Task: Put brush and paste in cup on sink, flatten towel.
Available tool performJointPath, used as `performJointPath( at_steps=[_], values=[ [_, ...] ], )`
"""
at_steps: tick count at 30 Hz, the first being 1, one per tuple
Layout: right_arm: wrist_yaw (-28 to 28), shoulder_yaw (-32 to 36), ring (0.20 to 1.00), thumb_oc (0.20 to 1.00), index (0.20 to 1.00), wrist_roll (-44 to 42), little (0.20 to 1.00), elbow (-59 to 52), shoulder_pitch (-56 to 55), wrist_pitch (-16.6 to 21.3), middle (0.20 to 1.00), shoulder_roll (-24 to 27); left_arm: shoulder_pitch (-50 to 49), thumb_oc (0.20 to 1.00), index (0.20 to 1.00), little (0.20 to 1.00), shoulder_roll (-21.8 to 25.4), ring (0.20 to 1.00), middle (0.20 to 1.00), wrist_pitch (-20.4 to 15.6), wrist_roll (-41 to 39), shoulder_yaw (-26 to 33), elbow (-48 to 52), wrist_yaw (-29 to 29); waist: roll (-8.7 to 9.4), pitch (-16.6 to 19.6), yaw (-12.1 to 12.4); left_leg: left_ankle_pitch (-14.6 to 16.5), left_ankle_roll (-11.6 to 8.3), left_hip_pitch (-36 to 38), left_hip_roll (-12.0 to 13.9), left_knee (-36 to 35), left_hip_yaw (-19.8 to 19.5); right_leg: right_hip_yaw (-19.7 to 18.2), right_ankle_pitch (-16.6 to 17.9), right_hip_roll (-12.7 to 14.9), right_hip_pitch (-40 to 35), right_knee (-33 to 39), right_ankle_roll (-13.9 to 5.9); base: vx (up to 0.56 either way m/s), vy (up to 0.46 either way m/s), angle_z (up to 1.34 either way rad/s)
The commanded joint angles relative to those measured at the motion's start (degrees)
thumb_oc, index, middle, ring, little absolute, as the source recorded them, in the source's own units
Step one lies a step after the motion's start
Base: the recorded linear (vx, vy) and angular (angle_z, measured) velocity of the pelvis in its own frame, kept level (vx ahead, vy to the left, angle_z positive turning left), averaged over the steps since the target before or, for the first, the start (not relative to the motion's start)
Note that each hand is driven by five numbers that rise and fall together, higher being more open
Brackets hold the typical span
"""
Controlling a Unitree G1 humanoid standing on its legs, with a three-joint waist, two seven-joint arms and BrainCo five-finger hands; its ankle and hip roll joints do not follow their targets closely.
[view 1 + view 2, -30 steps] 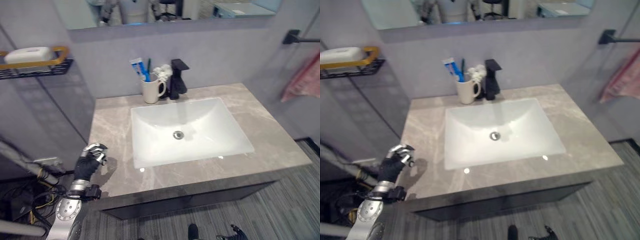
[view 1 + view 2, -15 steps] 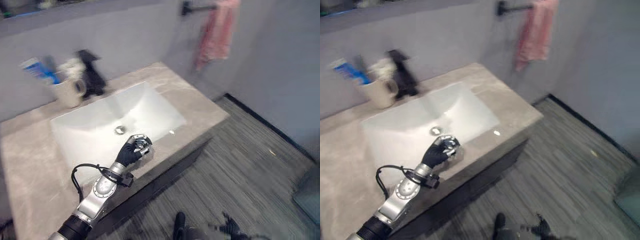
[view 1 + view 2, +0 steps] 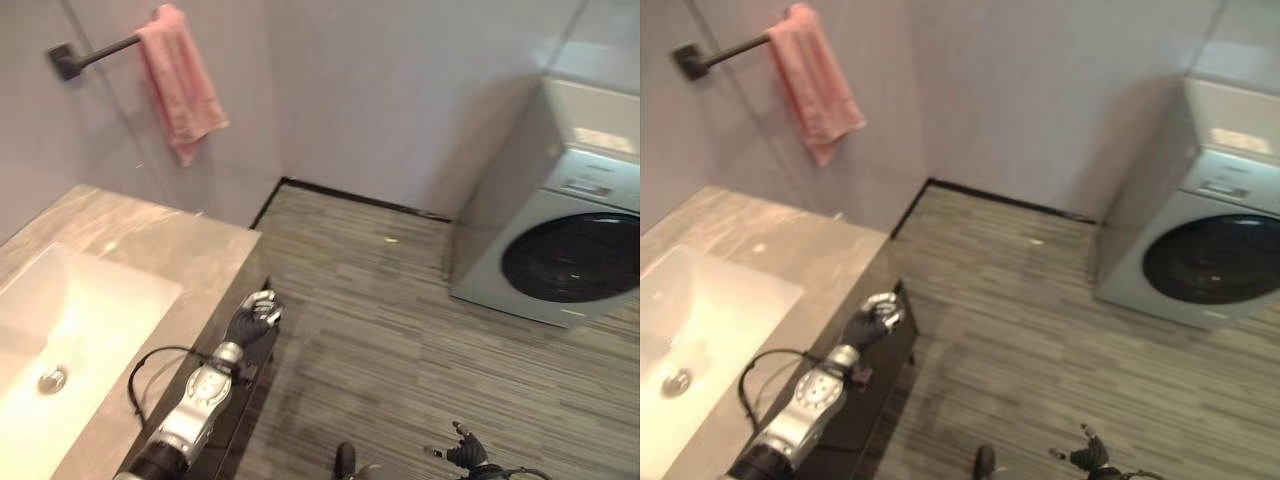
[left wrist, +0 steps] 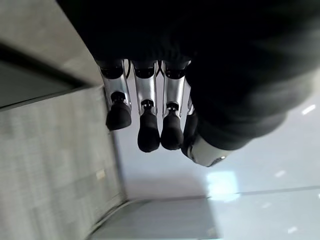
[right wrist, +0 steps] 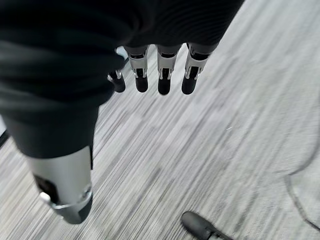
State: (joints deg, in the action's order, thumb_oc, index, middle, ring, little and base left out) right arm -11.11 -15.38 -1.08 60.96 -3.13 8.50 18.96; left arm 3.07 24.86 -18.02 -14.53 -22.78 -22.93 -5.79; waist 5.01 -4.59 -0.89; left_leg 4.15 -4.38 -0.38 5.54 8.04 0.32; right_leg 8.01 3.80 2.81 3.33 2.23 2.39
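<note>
We are keeping our left hand (image 3: 255, 318) idle, fingers (image 4: 148, 131) relaxed and empty, off the bench (image 3: 160, 245) edge. Our right hand (image 5: 80, 75) is hanging over the floor (image 3: 400, 330), fingers relaxed, empty. The towel (image 3: 180, 80) is hanging bunched on its rail (image 3: 95, 52), likely awaiting flattening.

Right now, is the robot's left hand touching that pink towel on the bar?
Apart. In the left eye view the left robot hand hangs by the counter's edge, while the pink towel hangs on the wall bar far above it.
</note>
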Motion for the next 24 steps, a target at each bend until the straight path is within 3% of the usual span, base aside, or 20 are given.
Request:
performJointPath(
  at_steps=[1,2,3,4,5,8,10,12,15,17,19,22,24],
  values=[
    [0.0,-0.7,1.0,1.0,1.0,0.5,1.0,-1.1,0.1,1.5,1.0,1.2,-0.2,0.2,0.2,0.2,-0.6,0.2,0.2,-0.9,1.2,2.2,-2.6,-0.2,-1.76,0.3,-0.1,-6.9,2.26,-5.1,-3.9,-3.5,4.1,2.3,-1.4,2.1,-3.2,-1.5,-8.6,0.09,-0.048,-0.1],
    [0.0,-0.7,1.0,1.0,1.0,0.5,1.0,-1.1,0.1,1.5,1.0,1.2,-0.1,0.2,0.2,0.2,-0.6,0.2,0.2,-0.9,1.2,2.2,-2.7,-0.2,-1.77,0.3,-0.1,-6.9,2.28,-5.1,-3.9,-3.5,4.1,2.3,-1.4,2.1,-3.2,-1.5,-8.61,0.13,-0.01,0.09],
    [-0.4,0.1,1.0,1.0,1.0,-1.0,1.0,-2.4,0.5,1.8,1.0,1.4,-0.7,0.793,0.793,0.793,-1.9,0.793,0.793,1.0,0.0,2.5,-7.5,0.1,-2.38,0.3,-0.2,-8.3,2.16,-6.7,-4.8,-3.8,3.9,1.6,-1.7,1.5,-3.5,-2.7,-8.34,0.07,0.007,0.04],
    [-0.4,0.1,1.0,1.0,1.0,-1.0,1.0,-2.5,0.4,1.8,1.0,1.4,-0.6,0.793,0.793,0.793,-1.9,0.793,0.793,0.9,0.0,2.4,-7.6,0.1,-2.38,0.2,-0.1,-8.2,2.17,-6.6,-4.8,-3.8,4.0,1.5,-1.8,1.5,-3.5,-2.8,-8.35,0.1,0.007,-0.17],
    [-0.2,0.4,1.0,1.0,1.0,-1.8,1.0,-2.1,0.8,1.8,1.0,1.3,-1.0,1.0,1.0,1.0,-2.8,1.0,1.0,1.5,-1.6,2.9,-9.4,0.9,-2.54,-0.1,-0.1,-7.9,2.34,-5.8,-4.7,-3.4,4.5,0.8,-2.1,1.3,-3.6,-3.5,-8.19,0.05,0.013,-0.34],
    [-0.5,1.3,1.0,1.0,1.0,-3.2,1.0,-3.1,1.1,1.8,1.0,1.1,-1.3,1.0,1.0,1.0,-4.4,1.0,1.0,2.7,-1.2,3.7,-13.8,0.2,-3.03,0.1,-0.7,-7.7,2.69,-4.4,-4.6,-3.4,5.6,0.1,-2.7,1.0,-3.9,-4.3,-8.0,0.08,0.06,-0.31],
    [-1.4,4.4,1.0,1.0,1.0,-7.2,1.0,0.5,3.4,1.3,1.0,0.1,-0.5,1.0,1.0,1.0,-8.7,1.0,1.0,5.4,-2.7,4.7,-23.8,-0.8,-4.3,0.9,-1.2,-6.6,4.16,-0.4,-5.2,-6.5,6.5,-1.2,-3.4,1.3,-4.2,-6.5,-8.99,0.16,0.163,-0.12],
    [-0.9,4.3,1.0,1.0,1.0,-7.2,1.0,0.8,3.4,1.0,1.0,-0.1,-0.3,1.0,1.0,1.0,-8.7,1.0,1.0,5.9,-0.7,4.7,-24.7,-1.4,-4.44,1.0,-1.1,-6.5,4.52,0.3,-5.5,-7.4,6.5,-1.0,-3.4,1.5,-4.1,-7.3,-9.28,0.09,0.124,-0.35],
    [0.9,3.1,1.0,1.0,1.0,-5.9,1.0,1.3,3.6,0.9,1.0,-0.7,-1.2,1.0,1.0,1.0,-8.1,1.0,1.0,6.1,1.3,5.7,-23.9,-2.1,-4.58,0.0,0.0,-6.8,6.08,2.0,-6.5,-10.2,6.7,1.0,2.1,3.7,0.8,-17.1,-13.21,0.05,0.131,-0.19],
    [3.2,2.4,1.0,1.0,1.0,-7.3,1.0,1.1,3.3,0.7,1.0,-1.5,-1.7,1.0,1.0,1.0,-8.0,1.0,1.0,6.5,2.8,6.1,-25.1,-2.2,-4.97,-0.5,0.2,-7.7,6.3,3.2,-6.4,-12.0,5.7,2.6,4.0,4.6,3.0,-20.1,-14.32,0.05,0.064,-0.17],
    [3.8,2.1,1.0,1.0,1.0,-7.6,1.0,0.1,2.6,0.8,1.0,-1.6,-2.0,1.0,1.0,1.0,-7.7,1.0,1.0,6.6,3.3,6.5,-25.1,-2.2,-4.83,-0.3,0.1,-7.5,6.14,3.4,-6.5,-12.2,5.6,3.5,3.7,5.2,2.6,-17.7,-13.85,0.07,-0.015,-0.03],
    [4.0,1.1,1.0,1.0,1.0,-8.5,1.0,-0.9,1.5,1.2,1.0,-2.2,-0.7,1.0,1.0,1.0,-7.6,1.0,1.0,6.5,4.2,6.5,-27.1,-3.1,-3.4,0.1,1.0,-5.4,5.36,2.3,-6.5,-8.9,3.8,4.2,0.7,5.8,0.3,-7.8,-11.63,0.08,-0.095,0.12],
    [3.8,0.4,1.0,1.0,1.0,-8.4,1.0,-0.8,1.7,1.2,1.0,-2.5,0.2,1.0,1.0,1.0,-8.1,1.0,1.0,6.8,4.5,6.3,-28.6,-3.8,-3.03,-0.2,1.0,-4.8,5.37,1.2,-6.4,-5.7,4.0,3.7,0.5,5.4,-0.2,-8.3,-11.22,-0.01,-0.065,0.36]
  ],
)
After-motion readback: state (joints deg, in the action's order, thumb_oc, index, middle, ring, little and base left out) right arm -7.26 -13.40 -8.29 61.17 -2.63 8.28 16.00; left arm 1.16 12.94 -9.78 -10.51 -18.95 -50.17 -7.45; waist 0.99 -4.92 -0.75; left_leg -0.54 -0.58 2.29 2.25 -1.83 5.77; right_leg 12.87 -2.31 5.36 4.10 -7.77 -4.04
